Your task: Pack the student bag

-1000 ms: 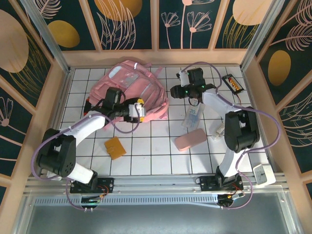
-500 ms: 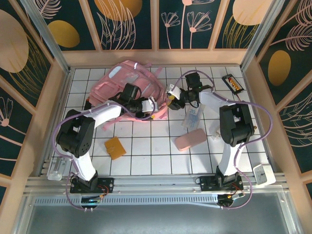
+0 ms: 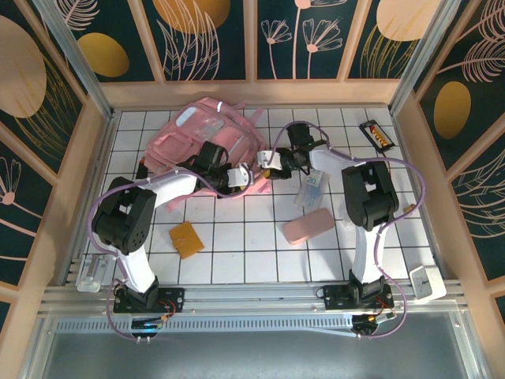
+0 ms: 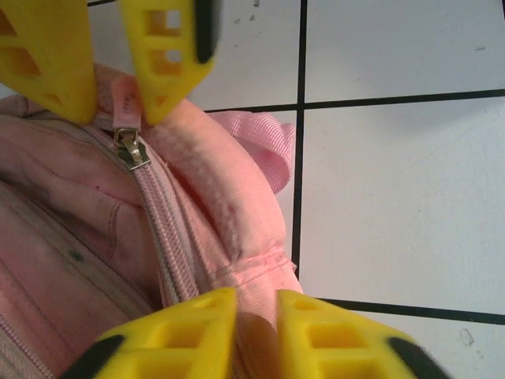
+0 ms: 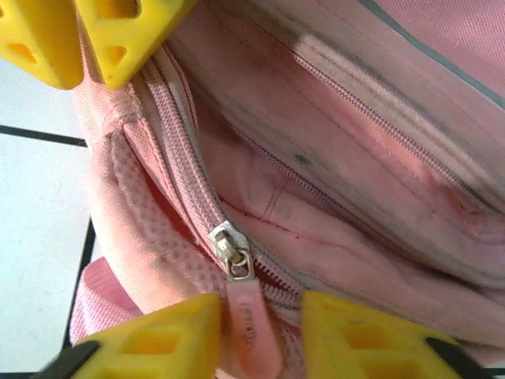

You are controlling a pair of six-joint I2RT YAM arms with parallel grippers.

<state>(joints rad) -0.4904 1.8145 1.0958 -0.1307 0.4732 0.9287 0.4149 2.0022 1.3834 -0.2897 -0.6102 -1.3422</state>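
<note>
The top camera looks down over the whole table (image 3: pixel 260 245), while both wrist cameras press close on the student bag's (image 3: pixel 207 134) zipper (image 5: pixel 235 257).

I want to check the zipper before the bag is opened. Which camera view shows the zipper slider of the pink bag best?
The right wrist view: the zipper slider sits central and sharp, its pull tab hanging between the yellow fingers. The left wrist view shows it smaller, near the top. In the top view the student bag is too small to show it.

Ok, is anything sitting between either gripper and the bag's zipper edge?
Nothing visible does. The left gripper straddles the student bag at its zipped edge, the right gripper frames the zipper pull, and the wrist views show bag fabric between the fingers.
</note>
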